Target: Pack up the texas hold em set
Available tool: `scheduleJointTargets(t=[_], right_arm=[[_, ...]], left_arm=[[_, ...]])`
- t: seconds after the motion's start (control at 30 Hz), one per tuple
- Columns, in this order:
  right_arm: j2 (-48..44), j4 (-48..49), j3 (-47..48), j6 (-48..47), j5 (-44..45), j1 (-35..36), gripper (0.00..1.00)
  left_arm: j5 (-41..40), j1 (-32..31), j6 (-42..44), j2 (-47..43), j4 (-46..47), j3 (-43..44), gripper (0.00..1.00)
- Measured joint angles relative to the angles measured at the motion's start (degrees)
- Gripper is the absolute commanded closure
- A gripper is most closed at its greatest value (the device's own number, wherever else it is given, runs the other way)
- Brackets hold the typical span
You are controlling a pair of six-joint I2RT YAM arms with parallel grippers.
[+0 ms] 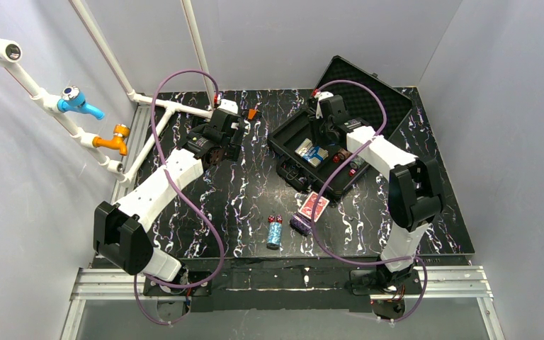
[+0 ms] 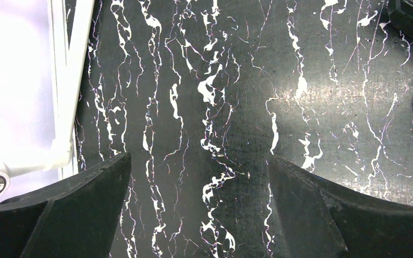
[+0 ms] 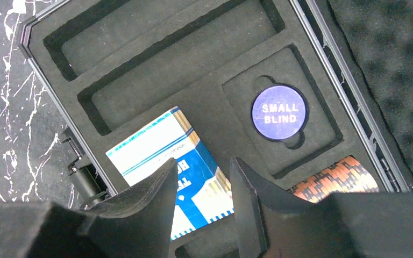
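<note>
Deep in the packing step here. Hovered low inside the open black rectangular hard case (image 3: 140,64), at one o'clock on the black white-veined counter (image 2: 247,80), with the right fingers (image 1: 324,124) set roughly halfway apart, a narrow gap between them and nothing visibly pinched. Spotted straight beneath them a blue-and-white card deck box (image 3: 150,148), lying askew over its foam slot rather than sunk into it. Could not tell whether touched by the tips or not.

Noted at two o'clock of that deck a round purple "SMALL BLIND" button (image 3: 279,112) seated in its recess, and at four o'clock an orange-and-black patterned chip stack (image 3: 339,174). Saw both long chip troughs bare.

Held the left fingers (image 1: 227,131) at eleven o'clock over bare counter, spread as wide as they go, gripping nothing.

Left out at six o'clock on the counter: a red-backed card deck (image 1: 314,205), a dark purple chip stack (image 1: 301,224) just beside it, a blue chip stack (image 1: 275,234) and two small red dice (image 1: 275,219).

Judged as seating the first deck, with much of the set not yet in. Called for next, probably: nudging that deck flat into its slot, then reaching to six o'clock for the red deck. Lid closing a long way off.
</note>
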Motion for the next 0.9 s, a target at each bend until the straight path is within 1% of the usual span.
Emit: scheduleJointTargets(t=[0.23,0.4,0.57,0.9], right_arm=[[1.68,0.28,-0.85,0.59,-1.16,-0.26,0.56],[2.19,1.01,-1.60,0.90,-2.71,-0.26,0.62],[2.19,1.95,-2.03,1.07,-3.78,-0.48,0.65],[1.01,6.73,-5.70,2.84,-5.51,-1.03,0.67]], left_arm=[[0.00,0.00,0.00,0.00,-0.02,0.00,0.02],[0.02,0.00,0.00,0.00,-0.02,0.00,0.02],[0.02,0.00,0.00,0.00,-0.02,0.00,0.02],[0.02,0.00,0.00,0.00,-0.02,0.00,0.02]])
